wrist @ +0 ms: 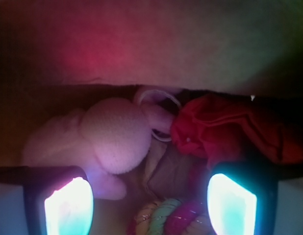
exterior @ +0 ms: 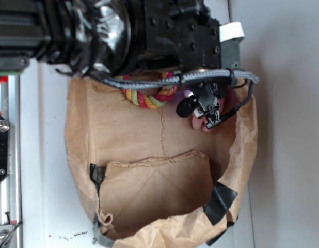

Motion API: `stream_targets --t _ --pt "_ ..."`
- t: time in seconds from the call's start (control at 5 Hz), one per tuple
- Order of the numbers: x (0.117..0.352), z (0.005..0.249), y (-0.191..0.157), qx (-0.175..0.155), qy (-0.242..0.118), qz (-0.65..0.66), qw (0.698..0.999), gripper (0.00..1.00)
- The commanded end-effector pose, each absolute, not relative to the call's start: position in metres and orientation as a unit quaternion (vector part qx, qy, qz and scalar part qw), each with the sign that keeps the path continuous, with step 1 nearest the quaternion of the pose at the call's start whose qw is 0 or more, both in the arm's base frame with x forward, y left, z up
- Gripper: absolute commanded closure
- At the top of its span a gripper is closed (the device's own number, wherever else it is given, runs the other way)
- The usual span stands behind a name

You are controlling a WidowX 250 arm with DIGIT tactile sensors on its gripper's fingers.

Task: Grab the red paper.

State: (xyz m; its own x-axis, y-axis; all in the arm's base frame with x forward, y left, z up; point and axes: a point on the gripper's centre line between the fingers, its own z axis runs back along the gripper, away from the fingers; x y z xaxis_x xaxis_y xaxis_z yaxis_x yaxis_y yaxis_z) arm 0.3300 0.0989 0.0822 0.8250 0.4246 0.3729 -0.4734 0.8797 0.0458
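Observation:
The red paper (wrist: 225, 129) is a crumpled bright red wad lying deep in the brown paper bag (exterior: 149, 155), right of centre in the wrist view and just beyond my right finger (wrist: 232, 203). My gripper (wrist: 150, 203) is open and holds nothing. In the exterior view the gripper (exterior: 208, 116) reaches into the bag's upper right part, and the red paper is hidden behind it.
A pale pink toy (wrist: 112, 142) lies left of the red paper, touching it, and peeks out under the gripper (exterior: 201, 125). A red-yellow-green rope ring (wrist: 166, 215) sits between my fingers, nearer the camera, by the bag's top edge (exterior: 149, 95). The bag wall (wrist: 141, 44) closes in behind.

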Motion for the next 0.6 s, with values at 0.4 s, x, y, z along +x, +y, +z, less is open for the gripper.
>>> stream_targets --t 0.4 --pt "0.3209 0.1122 0.0865 0.074 -0.212 0.237 0.945 0.0"
